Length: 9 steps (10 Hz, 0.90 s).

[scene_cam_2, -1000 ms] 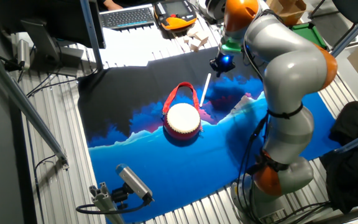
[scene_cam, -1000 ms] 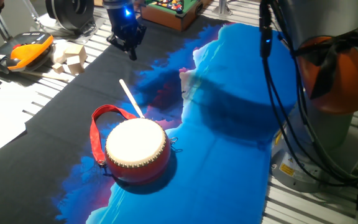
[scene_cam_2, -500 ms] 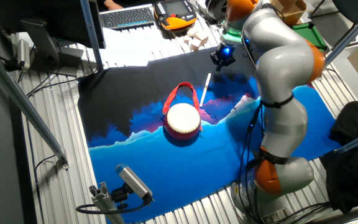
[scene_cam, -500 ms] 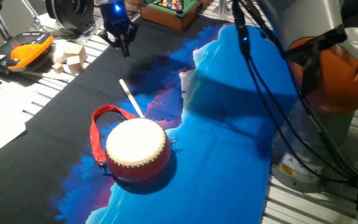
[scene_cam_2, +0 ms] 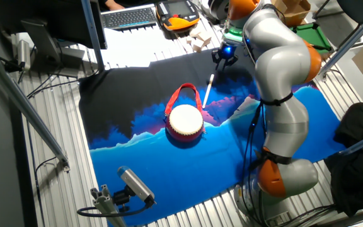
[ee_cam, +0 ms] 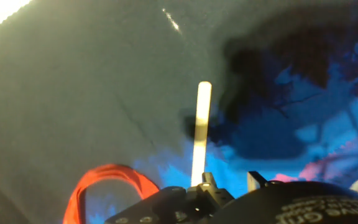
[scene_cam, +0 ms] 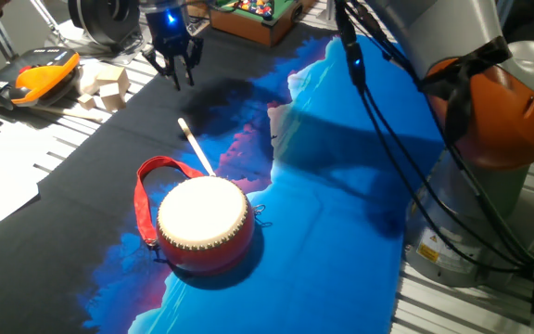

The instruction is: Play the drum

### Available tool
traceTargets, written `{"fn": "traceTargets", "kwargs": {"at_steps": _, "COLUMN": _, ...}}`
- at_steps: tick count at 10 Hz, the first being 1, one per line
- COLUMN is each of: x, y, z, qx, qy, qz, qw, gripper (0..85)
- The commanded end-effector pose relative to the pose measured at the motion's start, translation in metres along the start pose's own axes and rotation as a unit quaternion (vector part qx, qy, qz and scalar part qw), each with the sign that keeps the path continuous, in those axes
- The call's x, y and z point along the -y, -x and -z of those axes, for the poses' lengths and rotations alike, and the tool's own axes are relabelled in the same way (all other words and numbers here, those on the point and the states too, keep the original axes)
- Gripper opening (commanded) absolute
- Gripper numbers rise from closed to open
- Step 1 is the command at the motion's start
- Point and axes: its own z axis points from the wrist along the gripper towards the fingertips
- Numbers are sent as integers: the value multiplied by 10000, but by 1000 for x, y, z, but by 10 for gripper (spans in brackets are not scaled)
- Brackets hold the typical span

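The drum (scene_cam: 204, 225) sits on the cloth-covered surface (scene_cam: 341, 186), skin head up, its red strap (scene_cam: 148, 186) looped out beside it. A thin white stick (scene_cam: 196, 147) lies flat, one end touching the drum's rim. The end effector (scene_cam: 176, 67) hangs above the surface near the stick's far end, well apart from the drum, fingers spread and holding nothing.

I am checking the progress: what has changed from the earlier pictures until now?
The hand moved away from the drum toward the far edge of the cloth, beyond the stick tip. It took hold of nothing. Drum and stick stayed in place.
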Motion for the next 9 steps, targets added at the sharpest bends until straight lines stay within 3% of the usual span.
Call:
{"fn": "traceTargets", "kwargs": {"at_steps": 1, "x": -1, "y": 5, "z": -6, "qx": 8, "qy": 12, "qz": -1, "qw": 10000, "gripper": 340}}
{"fn": "traceTargets", "kwargs": {"at_steps": 5, "x": -7, "y": 21, "z": -29, "qx": 104, "qy": 71, "qz": 11, "qw": 9999, "gripper": 340}}
{"fn": "traceTargets", "kwargs": {"at_steps": 7, "x": -8, "y": 26, "z": -42, "qx": 146, "qy": 27, "qz": 72, "qw": 9999, "gripper": 340}}
{"fn": "traceTargets", "kwargs": {"at_steps": 9, "x": -8, "y": 30, "z": -53, "qx": 52, "qy": 110, "qz": 39, "qw": 9999, "gripper": 340}}
